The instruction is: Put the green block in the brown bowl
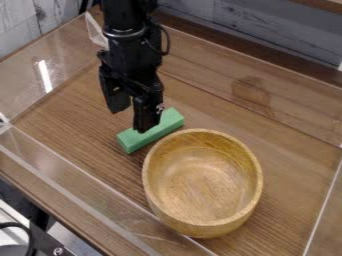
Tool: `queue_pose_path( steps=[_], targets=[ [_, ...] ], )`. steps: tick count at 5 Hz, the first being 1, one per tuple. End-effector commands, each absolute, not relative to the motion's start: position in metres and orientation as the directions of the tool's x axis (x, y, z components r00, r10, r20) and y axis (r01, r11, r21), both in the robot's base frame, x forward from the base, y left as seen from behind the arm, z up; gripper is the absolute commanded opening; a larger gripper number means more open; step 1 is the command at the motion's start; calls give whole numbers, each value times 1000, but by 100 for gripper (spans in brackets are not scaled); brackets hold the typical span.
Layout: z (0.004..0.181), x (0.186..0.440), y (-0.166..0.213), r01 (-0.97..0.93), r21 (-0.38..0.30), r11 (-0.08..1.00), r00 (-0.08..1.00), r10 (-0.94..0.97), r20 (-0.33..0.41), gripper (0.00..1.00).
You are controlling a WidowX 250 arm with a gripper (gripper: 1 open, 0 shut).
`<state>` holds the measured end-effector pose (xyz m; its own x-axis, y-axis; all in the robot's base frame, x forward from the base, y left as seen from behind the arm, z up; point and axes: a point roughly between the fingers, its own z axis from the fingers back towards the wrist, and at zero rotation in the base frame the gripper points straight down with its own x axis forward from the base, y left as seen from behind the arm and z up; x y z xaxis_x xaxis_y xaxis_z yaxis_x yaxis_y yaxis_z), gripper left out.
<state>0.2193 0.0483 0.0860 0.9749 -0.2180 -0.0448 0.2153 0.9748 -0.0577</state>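
Green block [148,130] lies on the wooden table [267,110] just left of the empty brown bowl [203,182], ungrasped, with the gripper [135,108] spread apart above it, so everything remains.

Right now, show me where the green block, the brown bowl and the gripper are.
green block [138,136], camera view, on its exposed near end.
brown bowl [201,225], camera view, on its near outer wall.
gripper [134,104], camera view, midway between its open fingertips.

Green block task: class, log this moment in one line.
gripper: open, over block | green block: on table beside bowl | brown bowl: empty
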Motion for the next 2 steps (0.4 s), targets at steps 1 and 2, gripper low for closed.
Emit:
queue_pose_path(
  steps=[1,2],
  targets=[
    [91,225,53,194,-51,980,981,-194,-9,100],
    [90,226,54,185,-55,981,983,-185,-4,100]
  ],
)
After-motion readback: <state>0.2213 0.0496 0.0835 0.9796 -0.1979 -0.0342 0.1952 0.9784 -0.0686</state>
